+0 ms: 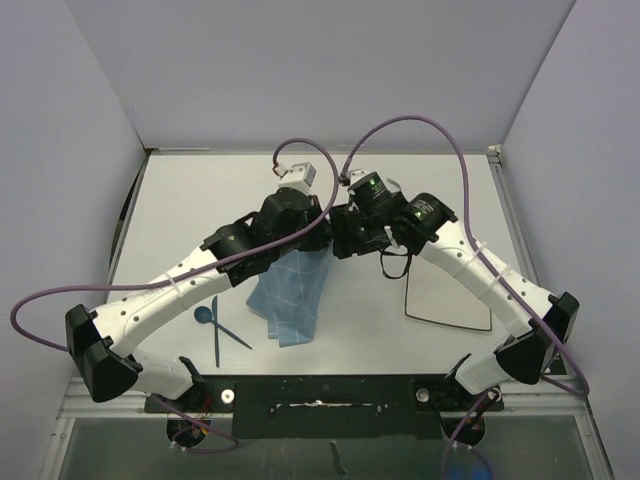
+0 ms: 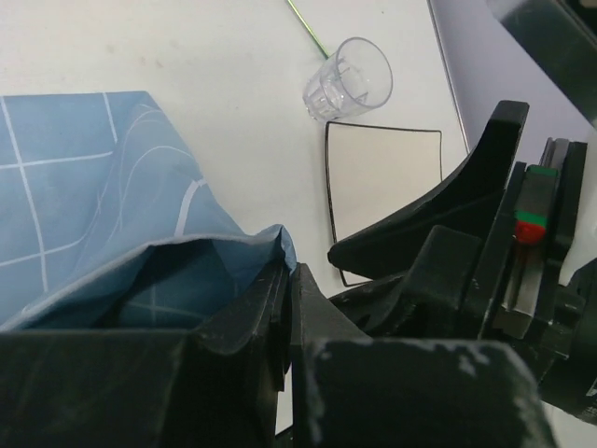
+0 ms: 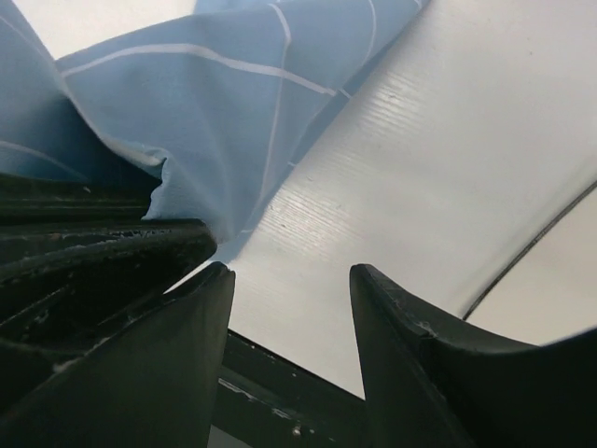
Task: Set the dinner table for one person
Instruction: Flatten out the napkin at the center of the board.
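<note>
The dinner table is the wide white top. A blue cloth mat with white grid lines hangs crumpled from my left gripper, lifted at the table's middle. In the left wrist view the left gripper is shut on a folded corner of the mat. My right gripper is right beside it. In the right wrist view the right gripper is open and empty, its left finger close against the mat's edge.
A white square plate with a black rim lies at the right, also in the left wrist view. A clear glass stands beyond it. Blue utensils, a spoon among them, lie front left. A black rail runs along the near edge.
</note>
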Available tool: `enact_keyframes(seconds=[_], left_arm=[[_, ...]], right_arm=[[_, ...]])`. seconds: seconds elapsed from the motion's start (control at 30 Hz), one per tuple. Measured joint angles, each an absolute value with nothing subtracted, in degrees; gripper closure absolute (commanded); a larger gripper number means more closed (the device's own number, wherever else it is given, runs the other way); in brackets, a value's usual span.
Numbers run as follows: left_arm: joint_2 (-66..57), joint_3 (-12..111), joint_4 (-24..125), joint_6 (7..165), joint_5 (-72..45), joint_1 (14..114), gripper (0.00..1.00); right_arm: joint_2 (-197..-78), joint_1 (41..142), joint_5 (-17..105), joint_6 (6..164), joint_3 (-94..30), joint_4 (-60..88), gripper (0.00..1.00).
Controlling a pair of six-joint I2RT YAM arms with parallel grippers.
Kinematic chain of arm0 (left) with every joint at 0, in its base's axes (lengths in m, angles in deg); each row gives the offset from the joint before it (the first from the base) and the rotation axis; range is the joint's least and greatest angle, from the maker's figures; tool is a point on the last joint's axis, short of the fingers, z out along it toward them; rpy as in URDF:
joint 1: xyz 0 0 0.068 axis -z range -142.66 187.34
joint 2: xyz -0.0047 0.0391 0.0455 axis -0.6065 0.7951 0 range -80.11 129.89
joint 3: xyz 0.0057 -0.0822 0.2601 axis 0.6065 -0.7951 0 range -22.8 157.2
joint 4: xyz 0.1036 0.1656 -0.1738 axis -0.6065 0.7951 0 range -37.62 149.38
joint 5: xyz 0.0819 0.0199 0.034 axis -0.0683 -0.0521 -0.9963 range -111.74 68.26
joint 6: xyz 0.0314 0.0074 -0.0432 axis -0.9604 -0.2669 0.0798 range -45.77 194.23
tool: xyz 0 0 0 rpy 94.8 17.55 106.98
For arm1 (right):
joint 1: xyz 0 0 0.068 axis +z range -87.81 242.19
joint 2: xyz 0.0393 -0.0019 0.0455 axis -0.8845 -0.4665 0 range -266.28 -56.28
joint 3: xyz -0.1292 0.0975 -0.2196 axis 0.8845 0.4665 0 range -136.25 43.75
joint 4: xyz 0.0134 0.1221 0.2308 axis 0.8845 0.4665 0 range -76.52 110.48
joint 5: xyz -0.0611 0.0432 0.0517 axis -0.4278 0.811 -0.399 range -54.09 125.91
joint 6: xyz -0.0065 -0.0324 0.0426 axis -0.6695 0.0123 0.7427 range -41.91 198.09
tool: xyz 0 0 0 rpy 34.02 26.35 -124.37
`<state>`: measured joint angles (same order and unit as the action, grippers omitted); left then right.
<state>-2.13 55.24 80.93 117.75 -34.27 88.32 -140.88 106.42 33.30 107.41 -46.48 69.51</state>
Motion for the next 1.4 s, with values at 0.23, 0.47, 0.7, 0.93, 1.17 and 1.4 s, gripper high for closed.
enact_keyframes(seconds=[0.23, 0.47, 0.7, 0.93, 1.17, 1.4], left_arm=[[0.6, 52.9, 78.3, 119.5, -37.0, 92.9, 1.00], [5.5, 51.1, 77.0, 122.6, -36.9, 100.4, 1.00], [12.6, 55.0, 76.9, 125.9, -40.9, 105.9, 1.00], [16.0, 57.3, 79.6, 128.0, -47.9, 109.7, 1.00], [17.3, 59.2, 86.6, 126.0, -57.7, 114.8, 0.46], [14.7, 62.1, 84.8, 109.7, -62.6, 126.6, 0.34]], right_arm=[[-140.9, 104.9, 32.0, 106.4, -46.7, 75.2, 0.46], [-141.3, 99.3, 30.8, 104.2, -52.4, 77.5, 0.46], [-141.5, 95.5, 28.6, 100.3, -57.2, 81.2, 0.46], [-141.5, 94.9, 27.7, 98.1, -57.0, 85.7, 0.46], [-141.4, 94.6, 27.4, 96.5, -57.8, 89.4, 0.46], [-143.5, 96.8, 34.1, 100.7, -57.6, 78.5, 0.45]])
